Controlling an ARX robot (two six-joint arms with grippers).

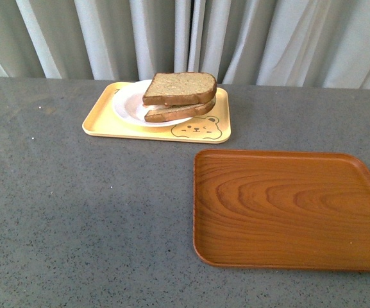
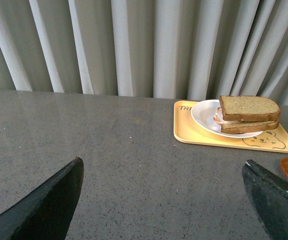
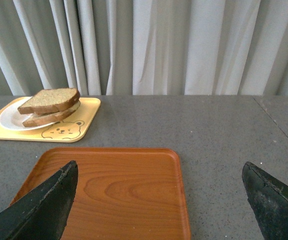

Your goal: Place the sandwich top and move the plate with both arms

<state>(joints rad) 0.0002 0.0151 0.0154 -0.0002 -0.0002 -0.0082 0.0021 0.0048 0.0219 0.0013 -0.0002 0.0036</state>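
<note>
Both grippers, left (image 2: 163, 200) and right (image 3: 158, 200), I see spread wide, holding nothing. My brown speckled top slice (image 1: 179, 88), dark-crusted, sits stacked on the sandwich on the white plate (image 1: 128, 102), on the yellow tray (image 1: 101, 122), behind the wooden tray (image 1: 287, 208).

Sandwich top (image 1: 179, 88) stacked on white plate (image 1: 128, 104)

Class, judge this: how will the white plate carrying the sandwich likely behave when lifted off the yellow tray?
The plate looks rigid and glossy, so probably slippery to grip. The sandwich sits off-centre and overhangs the rim, so the load may tip that way. The top slice rests loose and could slide.
</note>
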